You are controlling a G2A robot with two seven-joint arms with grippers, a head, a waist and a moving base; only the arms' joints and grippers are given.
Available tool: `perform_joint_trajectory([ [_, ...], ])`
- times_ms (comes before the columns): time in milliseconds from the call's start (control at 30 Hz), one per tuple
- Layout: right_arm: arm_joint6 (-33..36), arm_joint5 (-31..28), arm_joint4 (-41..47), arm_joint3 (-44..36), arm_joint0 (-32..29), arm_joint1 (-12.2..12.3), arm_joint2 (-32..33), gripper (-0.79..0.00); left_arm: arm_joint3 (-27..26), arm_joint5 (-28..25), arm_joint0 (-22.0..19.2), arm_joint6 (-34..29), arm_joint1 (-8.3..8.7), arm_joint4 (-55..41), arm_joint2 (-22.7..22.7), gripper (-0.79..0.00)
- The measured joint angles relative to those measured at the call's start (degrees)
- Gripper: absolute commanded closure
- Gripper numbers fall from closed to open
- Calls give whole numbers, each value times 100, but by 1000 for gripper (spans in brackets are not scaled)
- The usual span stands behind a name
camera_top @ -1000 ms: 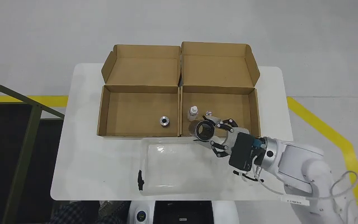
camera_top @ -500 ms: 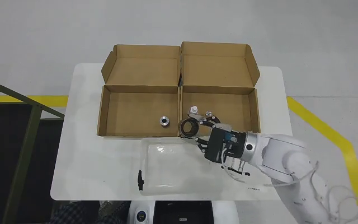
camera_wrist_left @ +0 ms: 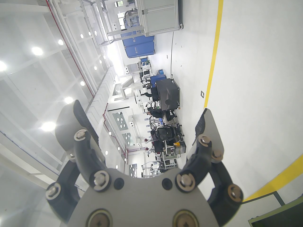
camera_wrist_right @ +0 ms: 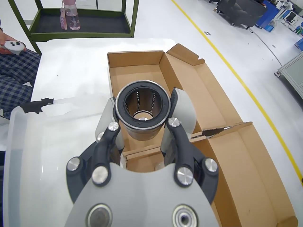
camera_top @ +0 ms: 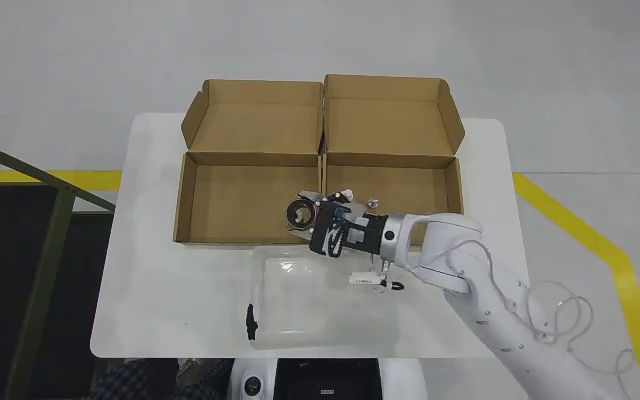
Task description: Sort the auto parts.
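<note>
Table point(camera_top: 150, 250): two boxes point(camera_top: 240, 190) point(camera_top: 415, 195), one bearing point(camera_top: 299, 212)

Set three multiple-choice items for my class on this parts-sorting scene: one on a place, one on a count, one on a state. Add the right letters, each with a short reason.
1. How does the cylindrical bearing stand to the left cardboard box?
A. lying flat on its bottom
B. held over it
C. tucked under its lid flap

2. How many cardboard boxes stand on the table?
A. one
B. three
C. two

3. What is the state of the left pincer?
A. open and empty
B. shut on a bearing
C. shut on a box flap

Answers:
1 B: the right pincer grips the bearing over the box's inside, near the wall shared with its neighbour.
2 C: the top view shows two open brown boxes side by side.
3 A: its fingers stand apart with nothing between them.
</note>
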Motion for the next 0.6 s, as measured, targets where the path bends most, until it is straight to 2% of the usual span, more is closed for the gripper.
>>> perform_joint_trajectory([
  [333, 146, 531, 126, 1280, 978, -344, -743, 0, 0, 0, 0, 0, 0, 0, 0, -785],
  [600, 123, 881, 219, 2077, 1537, -638, -1227, 0, 0, 0, 0, 0, 0, 0, 0, -785],
])
